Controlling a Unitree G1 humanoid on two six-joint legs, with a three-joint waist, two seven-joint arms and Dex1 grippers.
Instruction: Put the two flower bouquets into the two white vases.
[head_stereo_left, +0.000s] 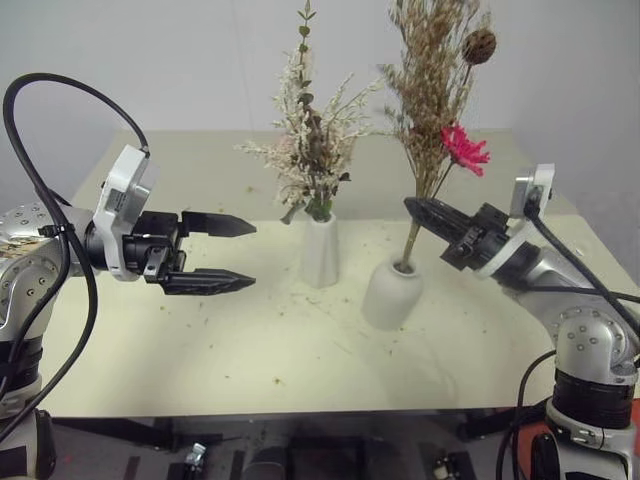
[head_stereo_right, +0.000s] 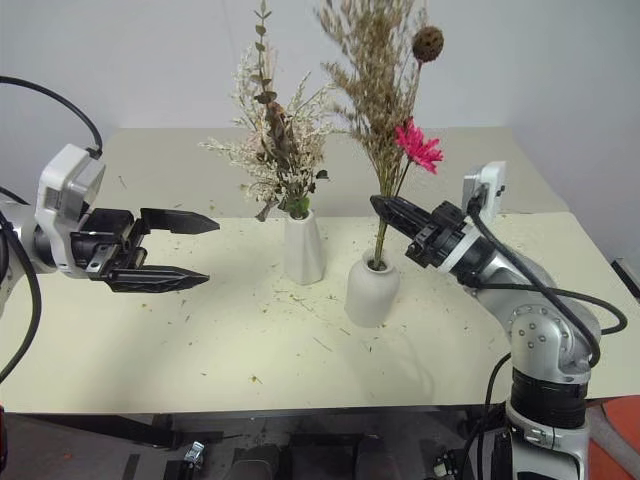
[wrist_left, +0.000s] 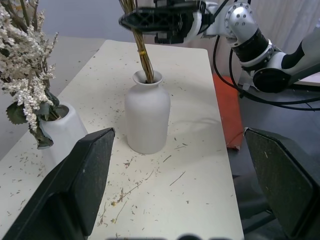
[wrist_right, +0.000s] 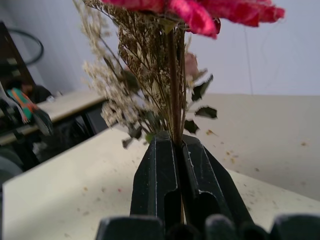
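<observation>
White ceramic stands at the centre of the frame in the left eye view: a tall tapered vase (head_stereo_left: 320, 252) holds the cream-white bouquet (head_stereo_left: 312, 140) of feathery sprigs and green leaves, and just to its right and slightly nearer the camera a squat dome-shaped vase (head_stereo_left: 392, 294) holds the tan grass bouquet (head_stereo_left: 432, 90), whose pink daisy-like flower (head_stereo_left: 464, 149) and brown pod (head_stereo_left: 479, 46) rise toward the upper right of centre. Both vases sit upright on a pale cream worktop (head_stereo_left: 250, 350) littered with bits of dried stem and chaff. At the right of the frame the right claw (head_stereo_left: 418, 212) reaches in from the side with its black fingers pressed together; the right wrist view shows the tan bunch's stems right at the tips of the closed fingers (wrist_right: 160, 180), with stems pinched between them. At the left of the frame the left claw (head_stereo_left: 232, 254) hangs above the worktop with its two fingers spread wide and holding nothing, pointing toward the vases and well apart from them. Black cables (head_stereo_left: 60, 130) loop over the left arm at the upper left, and a second worktop (head_stereo_left: 200, 160) lies behind the first, against a plain grey-white wall (head_stereo_left: 150, 50).
</observation>
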